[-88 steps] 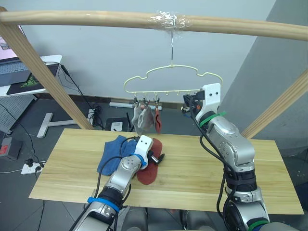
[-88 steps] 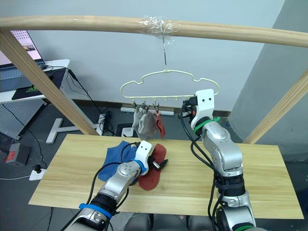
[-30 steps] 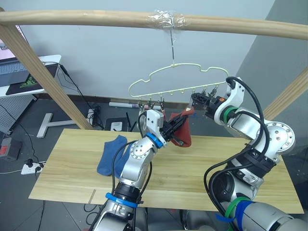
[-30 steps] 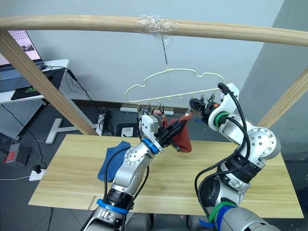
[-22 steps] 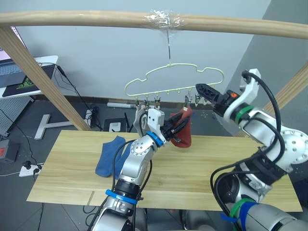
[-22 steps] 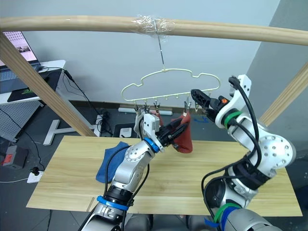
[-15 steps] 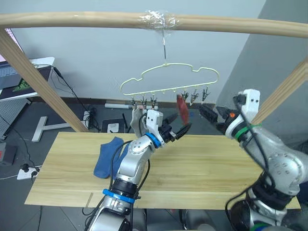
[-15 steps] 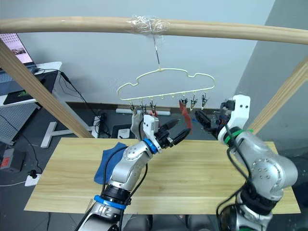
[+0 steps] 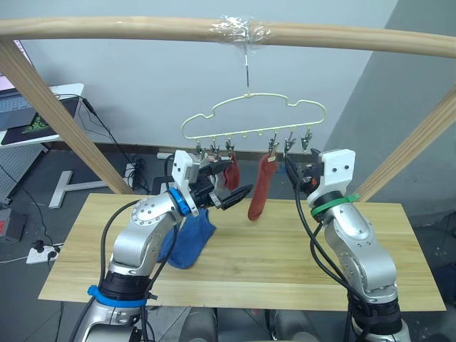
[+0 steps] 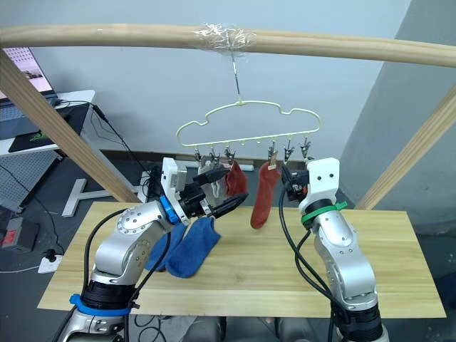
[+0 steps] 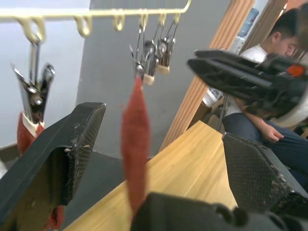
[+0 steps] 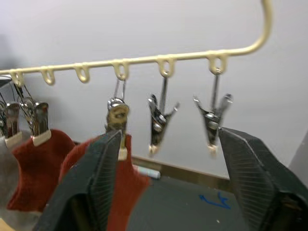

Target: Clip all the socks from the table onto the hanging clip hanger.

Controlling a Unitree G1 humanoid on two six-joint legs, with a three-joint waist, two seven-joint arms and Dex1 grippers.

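Observation:
The pale clip hanger (image 9: 253,117) hangs from the wooden bar. Two rust-red socks are clipped to it: one (image 9: 231,171) beside the grey ones (image 12: 5,168), the other (image 9: 260,189) on the fourth clip. The two clips (image 12: 156,122) to its right are empty. Two blue socks (image 9: 189,239) lie on the table (image 9: 285,271). My left gripper (image 9: 228,196) is open, just left of the hanging red sock (image 11: 134,159) and not touching it. My right gripper (image 9: 296,171) is open with nothing in it, just right of that sock and below the empty clips.
A thick wooden bar (image 9: 142,28) carries the hanger, with slanted wooden posts (image 9: 64,121) at both sides. A white desk with a laptop (image 9: 28,114) stands at the far left. A seated person (image 11: 284,29) shows in the left wrist view.
My left gripper opened and let go of the rust-red sock, which now hangs from the fourth clip. The left arm drew back leftwards. The right gripper came off the clip and drew back.

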